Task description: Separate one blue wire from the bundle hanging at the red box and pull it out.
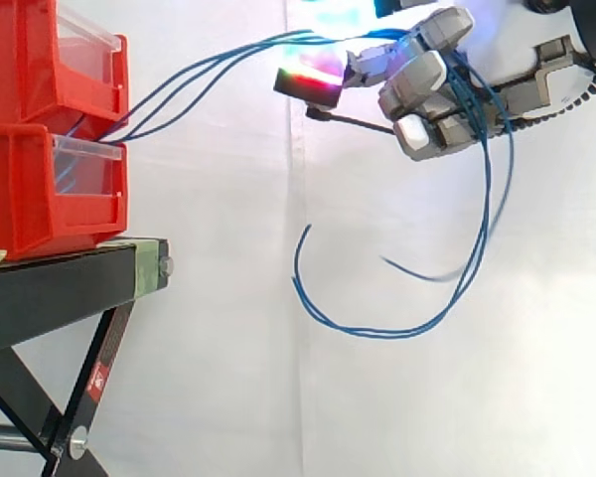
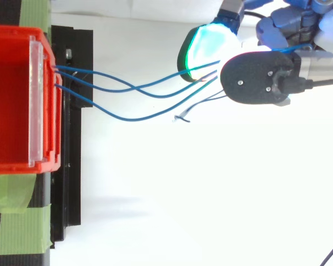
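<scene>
Side view tells me the hand [image 1: 422, 94] is curled around several blue wires [image 2: 134, 118], holding them stretched from the red box [image 1: 20, 189], probably to single one out.

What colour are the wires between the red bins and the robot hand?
The wires are blue; the top view shows it best.

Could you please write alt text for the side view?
The robot hand, upper right, grips several blue wires stretched from two stacked red bins on a black stand at left. Their free ends hang in loops below the hand, before a white curtain.
</scene>
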`<act>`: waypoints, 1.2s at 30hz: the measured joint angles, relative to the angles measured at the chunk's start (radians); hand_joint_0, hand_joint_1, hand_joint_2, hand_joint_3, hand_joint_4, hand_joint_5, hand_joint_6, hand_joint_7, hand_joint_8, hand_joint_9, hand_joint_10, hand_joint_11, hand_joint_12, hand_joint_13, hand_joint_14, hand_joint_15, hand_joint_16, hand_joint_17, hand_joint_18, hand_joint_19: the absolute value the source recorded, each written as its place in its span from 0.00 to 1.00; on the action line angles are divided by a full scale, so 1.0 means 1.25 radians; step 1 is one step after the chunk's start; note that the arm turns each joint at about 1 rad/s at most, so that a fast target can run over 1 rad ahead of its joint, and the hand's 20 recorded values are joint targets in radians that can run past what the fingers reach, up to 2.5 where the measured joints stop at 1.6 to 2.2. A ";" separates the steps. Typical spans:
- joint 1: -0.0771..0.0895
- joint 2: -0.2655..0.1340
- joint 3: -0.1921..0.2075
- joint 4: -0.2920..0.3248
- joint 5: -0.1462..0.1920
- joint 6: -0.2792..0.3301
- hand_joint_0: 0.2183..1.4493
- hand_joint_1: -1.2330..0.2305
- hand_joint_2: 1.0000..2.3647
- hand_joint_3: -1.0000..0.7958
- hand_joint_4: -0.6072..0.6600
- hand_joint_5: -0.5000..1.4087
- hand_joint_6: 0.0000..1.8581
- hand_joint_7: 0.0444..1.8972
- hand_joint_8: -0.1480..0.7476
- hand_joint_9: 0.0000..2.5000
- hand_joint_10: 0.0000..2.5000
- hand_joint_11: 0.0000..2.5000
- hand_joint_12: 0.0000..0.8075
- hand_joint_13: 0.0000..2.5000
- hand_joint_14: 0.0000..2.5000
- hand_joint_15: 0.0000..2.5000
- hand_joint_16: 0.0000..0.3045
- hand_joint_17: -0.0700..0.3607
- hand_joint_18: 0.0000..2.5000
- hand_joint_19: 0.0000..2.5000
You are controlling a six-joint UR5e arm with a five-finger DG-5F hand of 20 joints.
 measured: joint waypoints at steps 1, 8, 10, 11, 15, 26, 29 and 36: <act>0.000 0.000 0.000 0.000 0.000 0.000 0.25 0.43 0.39 0.50 0.56 0.16 0.51 0.45 0.59 0.38 0.71 0.45 0.66 0.38 0.37 0.48 0.22 0.51 0.45 0.35; 0.000 0.000 0.000 0.000 0.000 0.000 0.20 0.40 0.39 0.47 0.58 0.17 0.50 0.45 0.63 0.39 0.72 0.43 0.71 0.37 0.41 0.45 0.24 0.54 0.46 0.35; 0.000 0.000 0.000 0.000 0.000 0.000 0.20 0.40 0.46 0.47 0.56 0.17 0.50 0.46 0.62 0.39 0.72 0.43 0.70 0.37 0.40 0.45 0.23 0.53 0.46 0.35; 0.000 0.000 0.000 0.000 0.000 0.000 0.20 0.41 0.50 0.48 0.56 0.17 0.50 0.45 0.61 0.39 0.72 0.43 0.69 0.37 0.40 0.46 0.23 0.53 0.46 0.34; 0.000 0.000 0.000 0.000 0.000 0.000 0.25 0.32 0.36 0.52 0.55 0.17 0.50 0.45 0.58 0.38 0.70 0.45 0.65 0.37 0.36 0.48 0.22 0.51 0.44 0.35; 0.000 0.000 0.000 0.000 0.000 0.000 0.27 0.34 0.25 0.51 0.50 0.17 0.50 0.47 0.58 0.38 0.69 0.45 0.66 0.36 0.36 0.48 0.22 0.51 0.43 0.35; 0.000 0.000 0.000 0.000 0.000 0.000 0.25 0.35 0.45 0.51 0.51 0.17 0.51 0.48 0.56 0.38 0.70 0.45 0.64 0.36 0.36 0.48 0.21 0.50 0.43 0.35; 0.000 0.000 0.000 0.000 0.000 0.000 0.34 0.26 0.01 0.47 0.59 0.15 0.50 0.45 0.50 0.35 0.60 0.56 0.55 0.36 0.21 0.61 0.17 0.44 0.38 0.37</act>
